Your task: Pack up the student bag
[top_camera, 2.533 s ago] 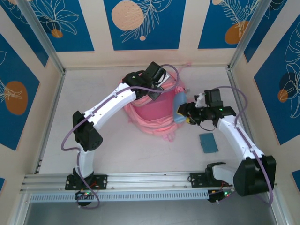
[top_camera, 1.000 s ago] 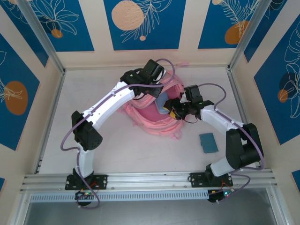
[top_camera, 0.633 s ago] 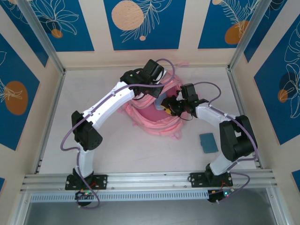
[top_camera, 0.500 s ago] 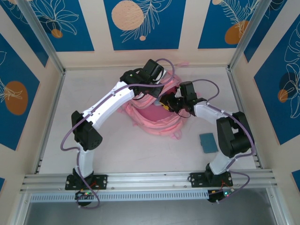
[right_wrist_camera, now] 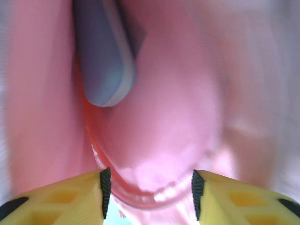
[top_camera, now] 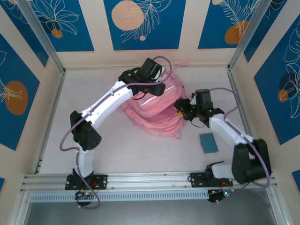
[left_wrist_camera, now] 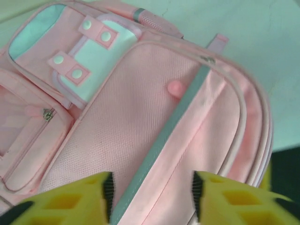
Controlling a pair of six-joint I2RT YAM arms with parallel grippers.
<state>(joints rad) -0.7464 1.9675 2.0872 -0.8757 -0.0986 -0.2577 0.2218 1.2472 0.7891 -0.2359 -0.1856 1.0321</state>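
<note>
Nearest on the white table (top_camera: 93, 140), a small teal notebook (top_camera: 208, 142) lies flat, right of the student bag (top_camera: 154, 117) and apart from it. The bag lies mid-table. The right gripper (top_camera: 183, 108) sits at its right edge, jaws spread with nothing pinched. Its wrist view is blurred: the claw (right_wrist_camera: 147, 187) faces pink fabric (right_wrist_camera: 178, 93) with a blue-grey object (right_wrist_camera: 101, 61) tucked among the folds. Farther back, the left arm (top_camera: 112, 101) crosses the bag's far left side and hides it from above. The left gripper (top_camera: 152, 89) hangs over the bag, its claw (left_wrist_camera: 150, 192) spread and empty above a grey strip (left_wrist_camera: 178, 117) and a white patch (left_wrist_camera: 93, 89).
</note>
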